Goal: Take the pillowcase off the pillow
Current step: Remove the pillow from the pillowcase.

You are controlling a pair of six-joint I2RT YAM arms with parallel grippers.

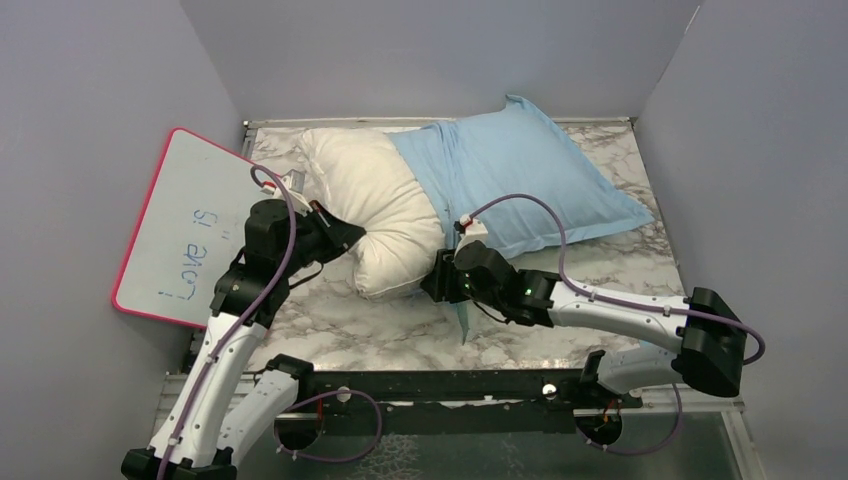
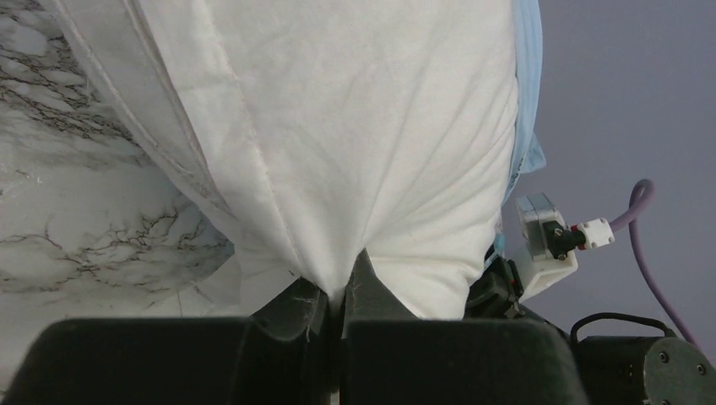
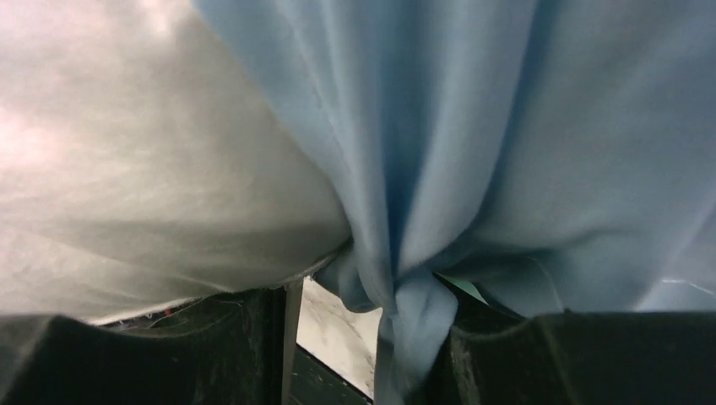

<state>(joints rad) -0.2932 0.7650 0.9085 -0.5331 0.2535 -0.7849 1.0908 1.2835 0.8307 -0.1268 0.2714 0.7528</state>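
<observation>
Two grippers sit at the near side of the bedding, which lies across the far half of the marble table (image 1: 400, 335). The pillow (image 1: 365, 195) is bare and cream-white at its left end, which points towards the pink-framed whiteboard (image 1: 185, 235) leaning on the left wall. Its right end is inside the light blue pillowcase (image 1: 525, 175), whose open edge crosses the pillow roughly at its middle. The left gripper (image 2: 342, 288) is closed tight on a pinch of the pillow's white cloth at the bare near-left edge, and creases fan out from the fingertips. The right gripper (image 3: 371, 305) is at the near end of the pillowcase's open edge, just beside the exposed white cushion. Its jaws stand apart, and a gathered fold of blue fabric hangs down between them, lying against the right-hand finger. A gap showing marble separates the fold from the other finger, so the fabric rests between the jaws without being clamped. Just under this gripper, in the overhead view, a narrow teal strip of the cover's other face hangs towards the table. The two grippers are near each other, with the pillow's near corner between them.
</observation>
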